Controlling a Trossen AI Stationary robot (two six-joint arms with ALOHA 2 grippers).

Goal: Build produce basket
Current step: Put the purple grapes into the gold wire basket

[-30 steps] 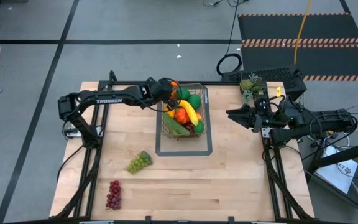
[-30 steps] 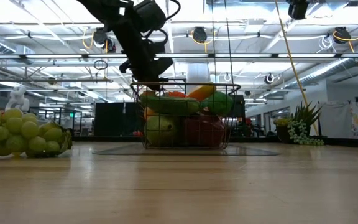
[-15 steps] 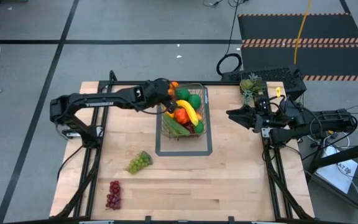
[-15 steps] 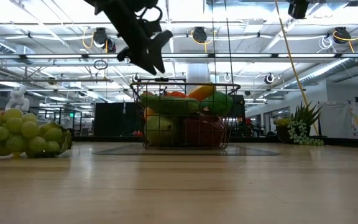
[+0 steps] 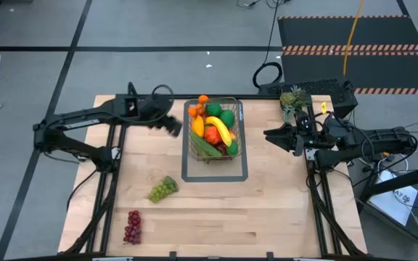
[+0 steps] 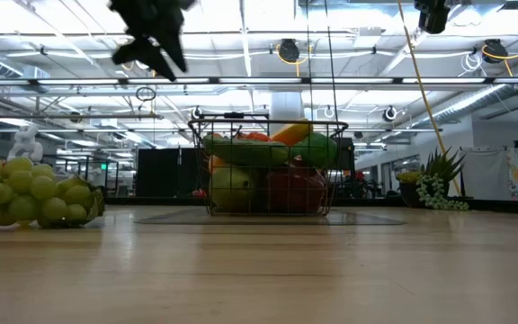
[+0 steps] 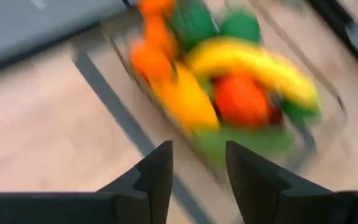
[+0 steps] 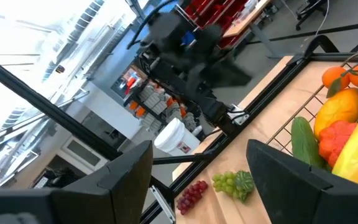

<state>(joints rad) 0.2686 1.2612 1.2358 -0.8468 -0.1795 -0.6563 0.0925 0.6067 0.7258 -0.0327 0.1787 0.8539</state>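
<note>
The grey wire basket (image 5: pixel 236 127) stands on the table's far middle, inside a flat grey outline (image 5: pixel 215 176). It holds a yellow banana (image 5: pixel 220 129), small oranges (image 5: pixel 203 99), a mango (image 5: pixel 198 126), a cucumber (image 5: pixel 205 146) and green fruit (image 5: pixel 227 117). My left gripper (image 5: pixel 173 128) hangs open and empty in the air left of the basket, above rim height (image 6: pixel 151 49); its wrist view looks down on the basket (image 7: pixel 222 93). Green grapes (image 5: pixel 162 188) and red grapes (image 5: pixel 132 227) lie on the near left of the table. My right gripper (image 5: pixel 271 134) waits open at the right edge.
A small pineapple-like plant (image 5: pixel 292 99) stands at the table's far right corner. The green grapes (image 6: pixel 25 189) show large at the low view's left. Bare wood stretches between the basket and the near edge (image 5: pixel 231 217). Metal frame rails run along the table's left and right sides.
My left gripper has drawn back from the basket's far left rim, rising and swinging toward the table's left edge, and now hangs clear of the basket. The basket and its fruit have stayed put.
</note>
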